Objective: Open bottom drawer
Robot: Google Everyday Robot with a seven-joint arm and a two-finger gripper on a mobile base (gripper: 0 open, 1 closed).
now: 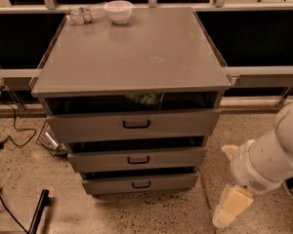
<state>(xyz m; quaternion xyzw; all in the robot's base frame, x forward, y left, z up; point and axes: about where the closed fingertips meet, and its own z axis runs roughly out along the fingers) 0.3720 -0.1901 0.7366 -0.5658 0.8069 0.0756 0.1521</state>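
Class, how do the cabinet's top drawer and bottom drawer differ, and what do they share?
The top drawer has the widest, tallest front; the bottom drawer the narrowest. The top drawer's handle is larger than the bottom drawer's. Both are grey with black handles. The pincer hangs beside the cabinet, touching neither.

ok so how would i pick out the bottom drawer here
Find the grey cabinet in the middle and look down its front. The bottom drawer is the lowest of three, with the gripper hanging low to its right. It has the narrowest front and the smallest black handle.
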